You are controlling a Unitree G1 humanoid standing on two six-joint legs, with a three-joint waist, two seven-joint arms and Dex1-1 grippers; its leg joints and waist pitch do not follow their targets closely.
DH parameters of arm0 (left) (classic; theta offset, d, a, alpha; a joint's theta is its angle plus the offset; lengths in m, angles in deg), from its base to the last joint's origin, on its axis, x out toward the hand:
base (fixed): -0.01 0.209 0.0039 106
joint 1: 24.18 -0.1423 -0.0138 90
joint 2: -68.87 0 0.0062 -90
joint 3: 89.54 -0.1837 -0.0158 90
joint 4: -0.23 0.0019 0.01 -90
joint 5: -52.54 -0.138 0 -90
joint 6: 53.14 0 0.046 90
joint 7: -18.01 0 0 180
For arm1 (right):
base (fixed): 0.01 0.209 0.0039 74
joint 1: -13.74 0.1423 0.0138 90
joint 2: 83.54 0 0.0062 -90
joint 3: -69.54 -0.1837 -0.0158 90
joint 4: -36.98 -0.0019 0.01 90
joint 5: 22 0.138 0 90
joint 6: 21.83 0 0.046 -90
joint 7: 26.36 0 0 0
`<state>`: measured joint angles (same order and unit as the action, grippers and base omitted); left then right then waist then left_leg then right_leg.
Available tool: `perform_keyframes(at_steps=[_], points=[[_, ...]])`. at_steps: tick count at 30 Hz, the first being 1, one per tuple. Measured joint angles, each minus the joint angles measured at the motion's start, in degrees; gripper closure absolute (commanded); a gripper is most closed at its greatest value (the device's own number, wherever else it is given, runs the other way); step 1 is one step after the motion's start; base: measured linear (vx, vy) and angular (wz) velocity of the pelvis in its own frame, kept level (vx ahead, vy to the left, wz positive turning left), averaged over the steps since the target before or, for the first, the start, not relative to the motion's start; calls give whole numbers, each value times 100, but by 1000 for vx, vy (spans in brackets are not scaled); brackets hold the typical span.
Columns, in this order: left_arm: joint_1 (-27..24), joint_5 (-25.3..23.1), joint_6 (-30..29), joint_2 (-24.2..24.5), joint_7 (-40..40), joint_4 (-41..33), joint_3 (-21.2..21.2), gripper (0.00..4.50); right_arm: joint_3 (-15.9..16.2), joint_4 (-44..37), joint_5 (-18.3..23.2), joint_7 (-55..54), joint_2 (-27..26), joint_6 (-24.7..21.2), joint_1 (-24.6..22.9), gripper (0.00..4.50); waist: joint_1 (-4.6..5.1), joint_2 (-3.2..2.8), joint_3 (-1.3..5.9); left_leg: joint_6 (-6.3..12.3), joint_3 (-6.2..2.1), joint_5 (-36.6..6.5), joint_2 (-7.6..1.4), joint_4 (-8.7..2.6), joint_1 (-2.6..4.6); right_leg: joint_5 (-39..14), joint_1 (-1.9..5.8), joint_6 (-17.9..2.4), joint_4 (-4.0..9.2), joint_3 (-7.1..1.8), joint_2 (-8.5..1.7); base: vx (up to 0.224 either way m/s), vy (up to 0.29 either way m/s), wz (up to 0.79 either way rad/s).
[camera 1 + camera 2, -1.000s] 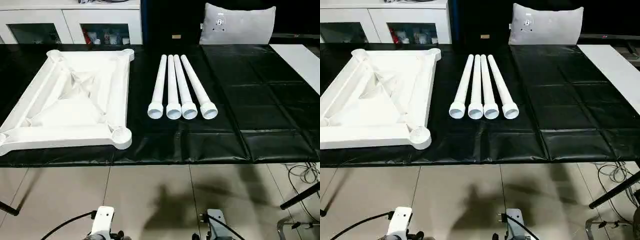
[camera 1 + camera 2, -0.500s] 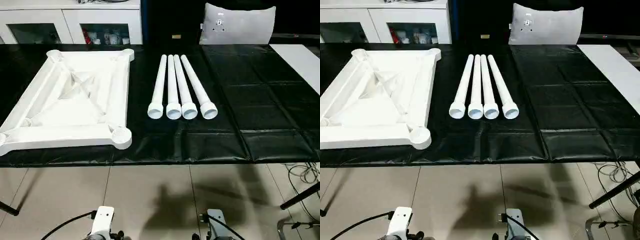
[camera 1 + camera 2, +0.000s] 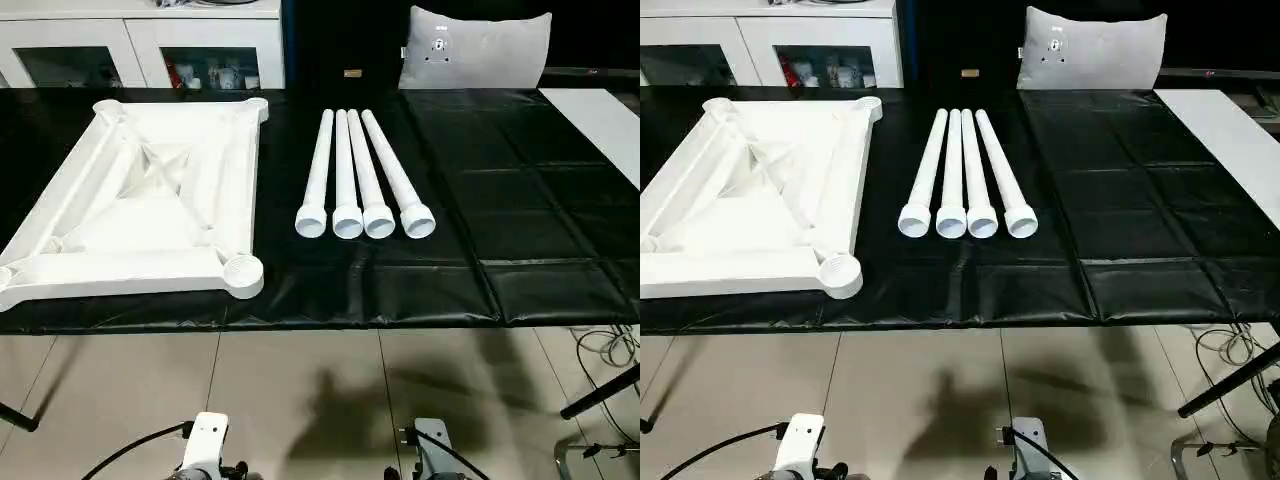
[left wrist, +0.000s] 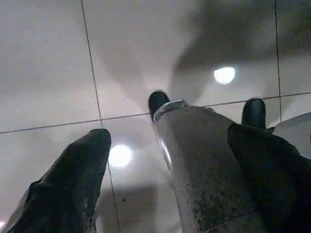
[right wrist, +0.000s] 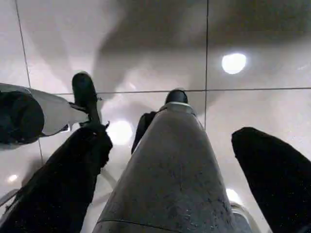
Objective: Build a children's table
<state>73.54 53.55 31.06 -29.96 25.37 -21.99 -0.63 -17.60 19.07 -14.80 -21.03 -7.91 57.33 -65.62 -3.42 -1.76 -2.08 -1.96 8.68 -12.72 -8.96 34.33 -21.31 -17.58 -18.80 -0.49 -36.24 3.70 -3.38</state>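
Down by my legs, my left gripper (image 4: 170, 150) and right gripper (image 5: 170, 150) are both hanging over the tiled floor (image 4: 48, 58) with fingers spread wide, gripping nothing. Farther out, on the black-covered table (image 3: 520, 200), the white tabletop (image 3: 150, 200) is lying underside up to my left, and the four legs (image 3: 360, 175) are resting side by side just beside it.

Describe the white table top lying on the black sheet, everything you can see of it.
The white plastic rectangular table top lies flat, underside up, on the left part of the black sheet-covered work surface. Raised ribs run diagonally from the corners to meet near its middle, inside a raised border. Round open sockets sit at the corners; the near right one is empty, at the surface's front edge. The four white tapered legs lie apart to its right. Nothing else touches it.
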Motion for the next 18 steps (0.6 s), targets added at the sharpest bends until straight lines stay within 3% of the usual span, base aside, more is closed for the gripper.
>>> perform_keyframes(at_steps=[5,6,7,8,9,10,14,18], points=[[0,0,0,0,0,0,0,8,0,0,0,0,0,0,0,0,0,0,0,0,0,0,0,0,0,0,0,0,0,0,0,0,0,0],[21,-70,20,-64,-19,94,-45,8,-6,32,-28,-11,19,63,8,0,6,-74,-20,0,-1,0,0,2,-2,0,-3,0,0,1,0,0,0,0],[303,-379,147,-170,-171,486,-237,8,-6,209,-167,-52,121,350,32,0,-4,-72,-1,3,-3,-2,-1,16,-10,10,8,4,15,7,-2,0,0,0],[393,-513,171,-231,-235,609,-327,8,-6,265,-248,-75,193,461,80,0,6,-123,3,5,10,-4,1,19,-10,18,9,10,17,2,-11,0,0,0],[450,-740,225,-340,-322,770,-461,8,-17,271,-346,-147,367,706,166,0,114,-206,1,34,63,-6,6,17,-15,50,-6,36,35,-36,-23,0,0,0],[447,-788,245,-383,-331,798,-509,8,-28,277,-359,-186,382,804,174,0,165,-227,15,40,75,-6,7,16,-9,50,-7,36,32,-38,-28,0,0,0],[458,-850,377,-398,-366,832,-529,8,-118,314,-357,-217,361,1095,176,0,311,-210,7,36,84,-4,-35,7,3,48,-16,33,19,-34,-2,0,0,0],[457,-762,544,-451,-379,871,-428,8,-110,300,-425,-98,332,1484,289,0,327,-207,0,30,111,7,-48,13,-7,49,-23,31,19,-33,-2,0,0,0]])
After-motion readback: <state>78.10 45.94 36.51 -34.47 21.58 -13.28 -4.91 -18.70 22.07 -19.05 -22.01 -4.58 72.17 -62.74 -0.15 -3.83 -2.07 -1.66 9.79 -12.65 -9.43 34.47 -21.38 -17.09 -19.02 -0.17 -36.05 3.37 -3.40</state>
